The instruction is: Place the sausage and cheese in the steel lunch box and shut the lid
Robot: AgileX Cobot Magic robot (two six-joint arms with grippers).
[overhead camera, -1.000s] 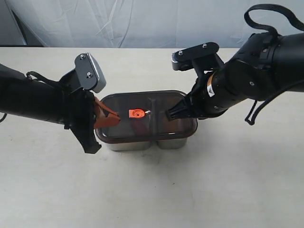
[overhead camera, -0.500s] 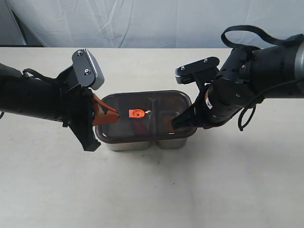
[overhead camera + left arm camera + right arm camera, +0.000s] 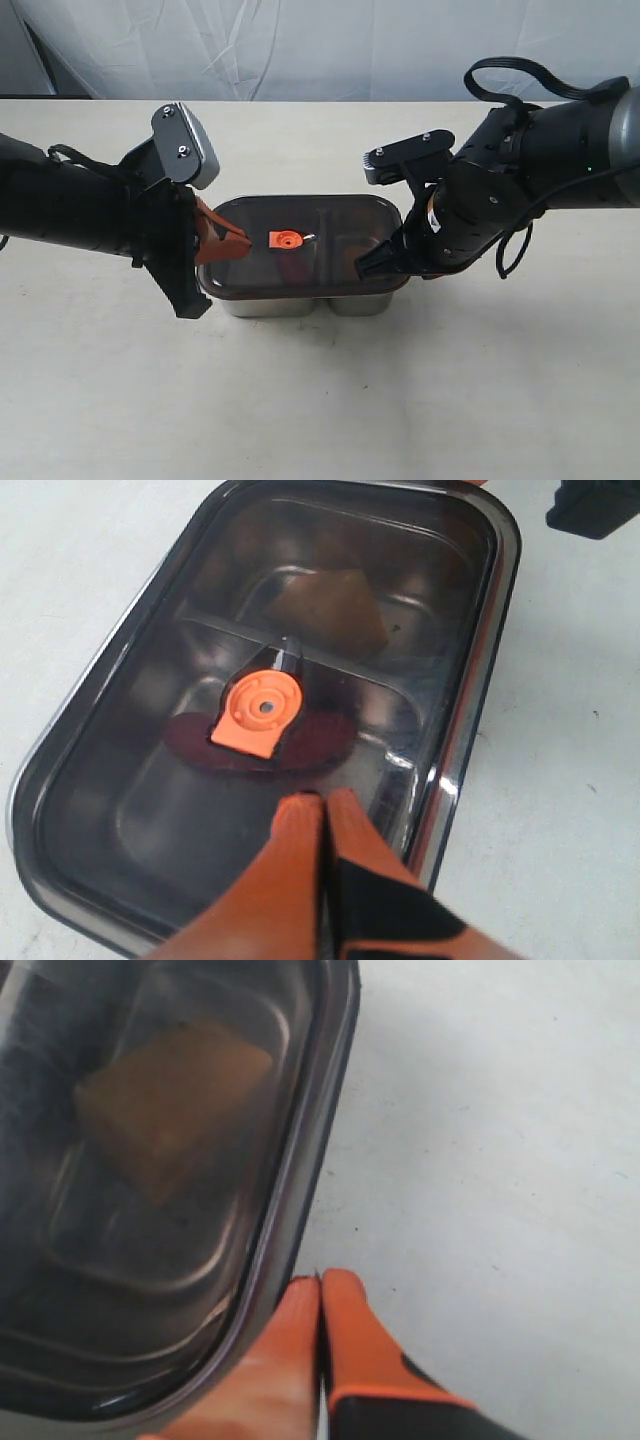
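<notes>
Shifted since half a second ago: right gripper (image 3: 361, 268), now lower and further toward 9 o'clock along the near side of the lid (image 3: 335, 212), with the arm behind it swung the same way. Left gripper (image 3: 240, 240) much as before, and the lid shifted slightly toward 9 o'clock.

Dark translucent lid lying over the steel lunch box (image 3: 268, 306) and covering both compartments; steel wall showing only below the near rim, at 6 o'clock. Whether pressed fully home, cannot tell. Orange valve tab (image 3: 285, 239) just toward 9 o'clock of the lid's middle.

Left gripper's orange fingers pressed together with nothing between them, tips over the lid's 9 o'clock end, inside the rim and short of the valve tab. Touching the plastic or hovering just above it, cannot tell.

Right gripper likewise pressed together and pinching nothing, tips at the lid's rim toward 4 o'clock, just beside the rounded corner; in the right wrist view, tips (image 3: 320, 1282) against or right beside the dark rim, with bare table (image 3: 320, 400) on the other side.

Seen through the lid in the left wrist view: cheese (image 3: 325, 605) lying in the compartment toward 3 o'clock, farther from the left gripper; sausage (image 3: 327, 743) as a dark red shape in the 9 o'clock compartment, partly under the valve tab. Cheese also visible through the plastic in the right wrist view, as a dull orange wedge.
</notes>
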